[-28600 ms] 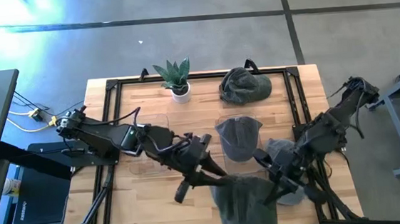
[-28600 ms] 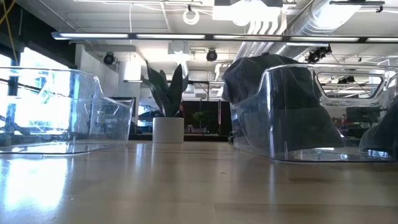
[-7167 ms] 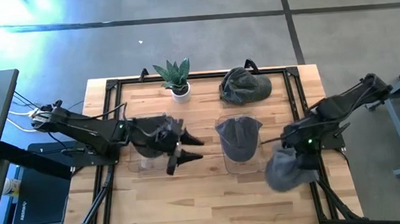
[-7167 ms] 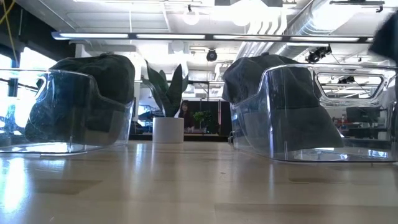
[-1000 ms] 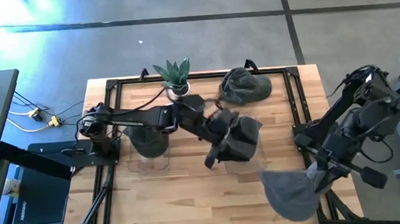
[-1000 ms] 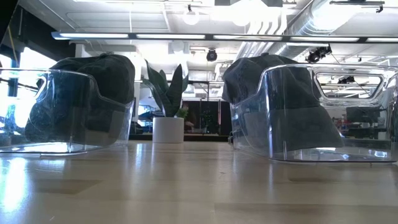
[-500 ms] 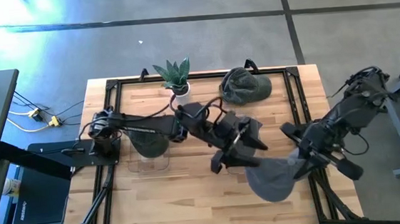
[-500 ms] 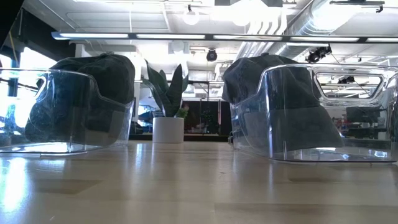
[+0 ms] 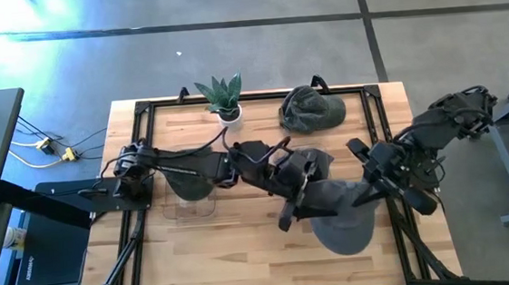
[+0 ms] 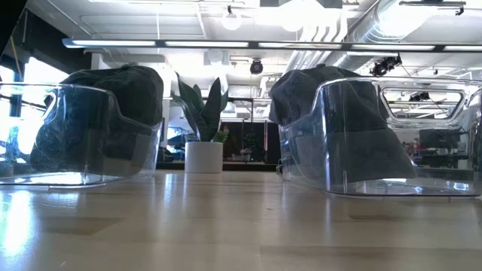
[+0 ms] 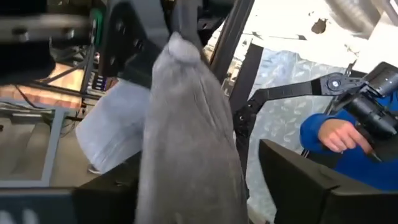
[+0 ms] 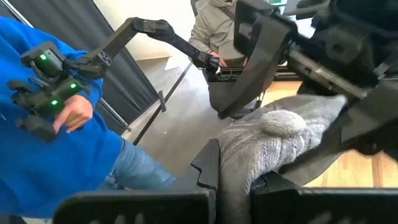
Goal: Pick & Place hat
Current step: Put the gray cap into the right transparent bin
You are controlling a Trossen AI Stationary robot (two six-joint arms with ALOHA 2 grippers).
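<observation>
A grey knitted hat (image 9: 338, 225) hangs in the air over the table's near middle, between my two grippers. My left gripper (image 9: 298, 207) reaches in from the table's left and is closing on the hat's left end. My right gripper (image 9: 361, 196) comes from the right and is shut on its right end. The left wrist view shows the hat (image 11: 186, 143) running away from my fingers to the right gripper. In the right wrist view the hat (image 12: 261, 149) stretches toward the left gripper. The low view shows neither the hat nor the grippers. My left gripper is closing on the hat's left end (image 11: 186, 199) with its two fingers, coming level from the table's left. The hat is lifted clear and stretches away toward the other gripper. My right gripper pinches the hat's right end (image 12: 235, 177) between its two fingers, coming from the table's right. The bunched knit bulges just beyond the fingers, and the hat's round body sags below, clear of the table.
Two clear tubs stand on the table, the left tub (image 9: 189, 179) and the middle tub (image 9: 304, 170), each with a hat inside. A dark green hat (image 9: 311, 109) and a potted plant (image 9: 224, 99) sit by the far edge. A person in blue (image 11: 348, 137) stands beyond the table.
My right gripper has carried the hat from the near right corner toward the table's middle, lifted clear all the way. My left gripper has moved from over the middle tub to the right and reached the hat's left end.
</observation>
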